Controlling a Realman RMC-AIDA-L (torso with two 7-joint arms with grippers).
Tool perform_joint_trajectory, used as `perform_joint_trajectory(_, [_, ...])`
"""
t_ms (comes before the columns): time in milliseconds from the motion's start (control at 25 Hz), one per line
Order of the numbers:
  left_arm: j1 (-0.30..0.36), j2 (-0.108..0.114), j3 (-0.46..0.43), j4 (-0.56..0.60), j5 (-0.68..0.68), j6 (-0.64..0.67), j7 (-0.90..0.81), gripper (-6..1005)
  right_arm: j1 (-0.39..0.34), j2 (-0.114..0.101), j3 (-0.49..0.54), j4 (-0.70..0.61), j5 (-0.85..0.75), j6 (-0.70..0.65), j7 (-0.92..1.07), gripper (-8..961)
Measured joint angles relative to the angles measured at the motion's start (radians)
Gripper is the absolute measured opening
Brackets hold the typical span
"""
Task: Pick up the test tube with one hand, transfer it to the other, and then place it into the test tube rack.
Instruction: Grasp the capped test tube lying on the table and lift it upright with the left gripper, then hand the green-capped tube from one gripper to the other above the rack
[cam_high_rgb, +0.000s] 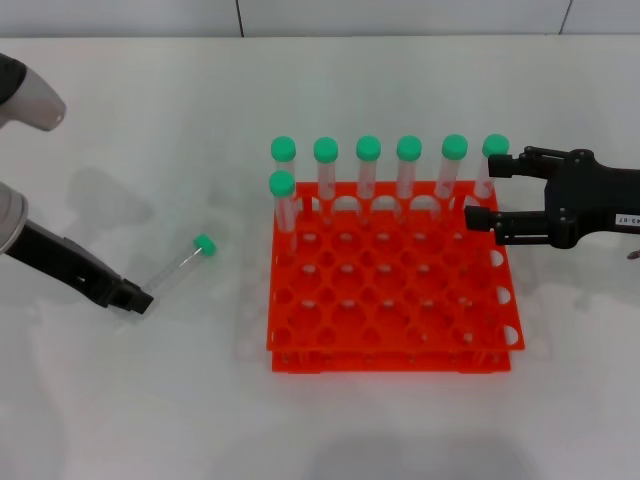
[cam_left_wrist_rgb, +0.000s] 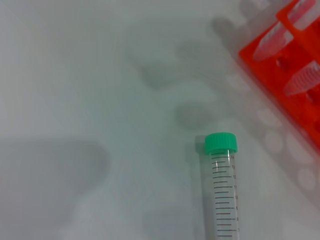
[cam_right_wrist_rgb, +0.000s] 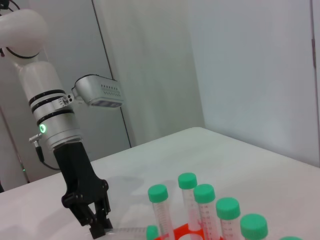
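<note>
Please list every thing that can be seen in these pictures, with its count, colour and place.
Loose test tube: one, clear with green cap, lying on the table left of the rack.
Racked tubes: seven, clear with green caps, upright; six along the rack's far row, one in the second row at its left end.
Test tube rack: one, orange-red, centre of the table.
Table: one, white.
Left tool: one, black, low at the loose tube's bottom end.
Right tool: one, black with white label, open at the rack's far right corner, its fingers either side of the corner tube.

White table (cam_high_rgb: 150, 400), pale panelled walls (cam_right_wrist_rgb: 240, 75)
</note>
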Motion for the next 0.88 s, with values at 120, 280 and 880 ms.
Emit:
perform_joint_trajectory(120, [-0.003, 0.003, -0.007, 0.004, -0.011, 0.0, 0.0, 200, 0.0, 0.0, 0.0, 0.0, 0.0, 0.0, 0.0, 841])
perform_joint_trajectory(280, [-0.004, 0.01, -0.011, 0.003, -0.028, -0.011, 0.003, 202, 0.001, 0.0, 0.0, 0.0, 0.001, 0.002, 0.0, 841])
perform_joint_trajectory(880, [0.079, 0.014, -0.181, 0.116, -0.432, -0.061, 0.152, 196, -0.003, 0.002, 0.024, 0.0, 0.002, 0.005, -0.004, 841])
